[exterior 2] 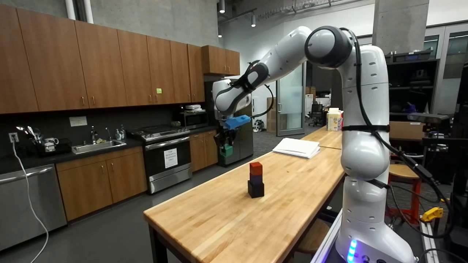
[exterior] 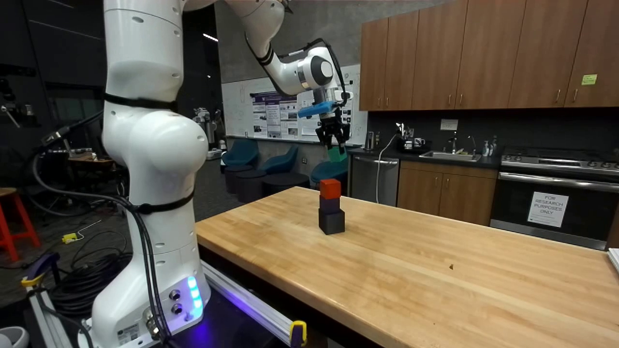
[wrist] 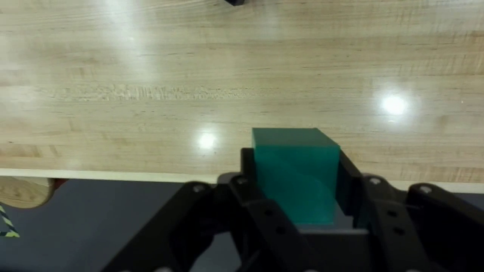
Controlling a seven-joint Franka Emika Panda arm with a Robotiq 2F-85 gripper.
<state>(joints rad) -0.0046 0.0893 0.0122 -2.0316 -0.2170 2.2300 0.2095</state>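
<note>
A green cube point(wrist: 297, 181) is clamped between the dark fingers point(wrist: 247, 162) of my gripper point(wrist: 295, 175), one pad on each side. In both exterior views the gripper point(exterior: 333, 142) holds this cube point(exterior 2: 226, 151) in the air, well above the level of the tabletop. A three-block stack stands upright on the wooden table point(exterior: 411, 270). Its red cube point(exterior: 330, 188) is on top, a dark purple block point(exterior: 330, 205) in the middle, and a larger black block point(exterior: 331, 222) underneath. The wrist view shows only a dark corner point(wrist: 235, 2) of something at its top edge.
White papers point(exterior 2: 297, 147) lie farther along the table. A carton point(exterior 2: 334, 119) stands beyond them. The table's long edge point(wrist: 113, 175) crosses the wrist view, with floor below it. A counter with a sink point(exterior: 449, 155) and a stove point(exterior 2: 166, 142) runs behind the table.
</note>
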